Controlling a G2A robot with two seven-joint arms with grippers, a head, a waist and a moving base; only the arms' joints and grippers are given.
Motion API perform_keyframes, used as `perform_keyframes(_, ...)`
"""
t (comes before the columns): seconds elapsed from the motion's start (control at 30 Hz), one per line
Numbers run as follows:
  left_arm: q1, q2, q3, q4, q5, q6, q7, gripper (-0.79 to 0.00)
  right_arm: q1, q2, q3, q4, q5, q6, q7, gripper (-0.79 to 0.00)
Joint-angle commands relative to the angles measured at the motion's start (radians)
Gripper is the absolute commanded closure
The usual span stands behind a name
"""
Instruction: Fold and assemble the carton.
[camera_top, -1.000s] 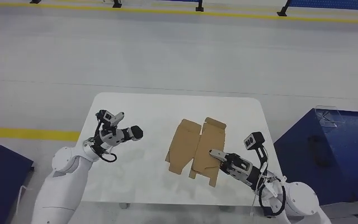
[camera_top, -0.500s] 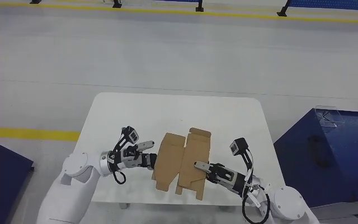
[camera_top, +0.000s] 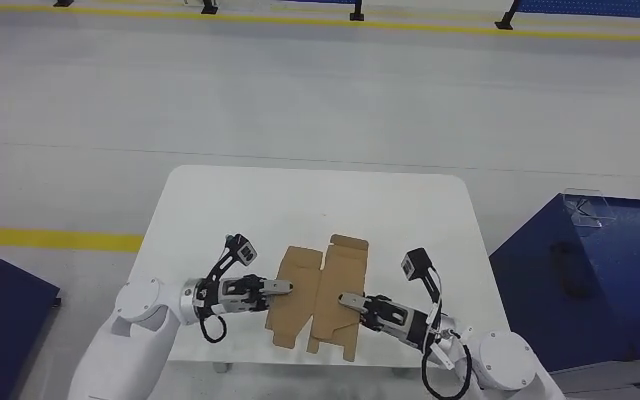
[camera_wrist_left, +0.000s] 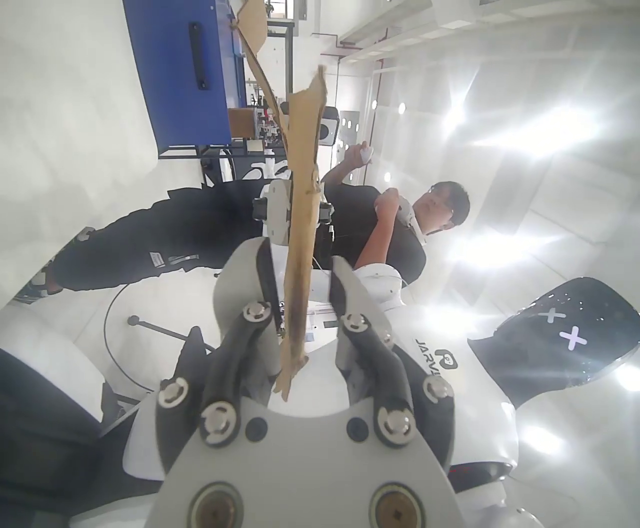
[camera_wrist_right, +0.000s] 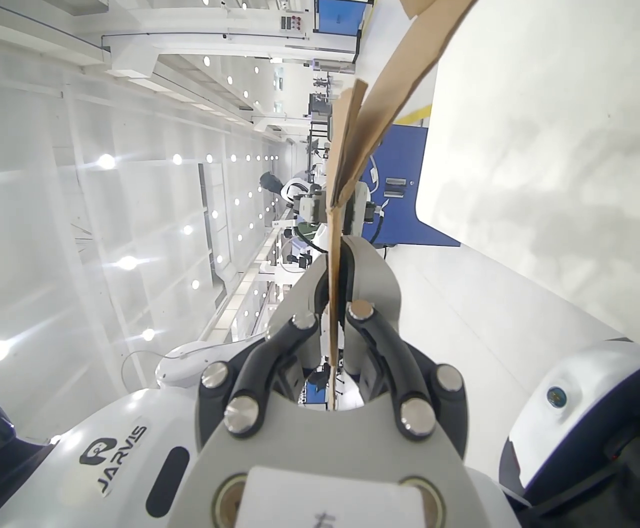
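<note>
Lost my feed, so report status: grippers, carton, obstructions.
Right gripper shut on carton. Left gripper open, straddling its opposite edge. Carton flat, unassembled, off the table. Nothing blocking.

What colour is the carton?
The carton is plain brown cardboard, clearest in the top view.

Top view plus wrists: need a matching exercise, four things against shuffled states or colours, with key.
Things:
1. carton
2. left gripper
3. right gripper
4. table

States:
A. white, beneath both arms
B. shut on the carton's edge
C. brown, not yet assembled
D. open, fingers astride the carton's edge

Pairs: 1-C, 2-D, 3-B, 4-A
</note>
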Motion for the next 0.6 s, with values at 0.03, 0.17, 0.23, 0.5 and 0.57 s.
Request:
perform_keyframes(0.03, -0.005, 0.001, 0.003, 0.007, -0.014, 0.003, 0.001, 0.0, 0.003, 0.001, -0.007, 0.003, -0.013, 0.006, 0.004, 0.0)
perform_keyframes(0.17, -0.007, 0.002, 0.004, 0.009, -0.029, -0.006, -0.001, 0.0, 0.005, 0.004, -0.008, 0.005, -0.027, 0.026, 0.008, -0.785)
perform_keyframes(0.23, -0.008, 0.003, 0.0, 0.007, -0.041, -0.018, -0.003, 0.0, 0.007, 0.003, 0.006, 0.02, -0.004, 0.042, -0.012, -0.785)
perform_keyframes(0.5, 0.005, 0.008, -0.027, -0.008, -0.064, -0.165, -0.033, 0.0, 0.084, -0.003, 0.097, 0.172, 0.408, 0.222, 0.02, -0.785)
perform_keyframes(0.57, 0.006, 0.008, -0.029, -0.01, -0.063, -0.197, -0.045, 0.0, 0.101, -0.003, 0.093, 0.186, 0.431, 0.249, 0.032, -0.785)
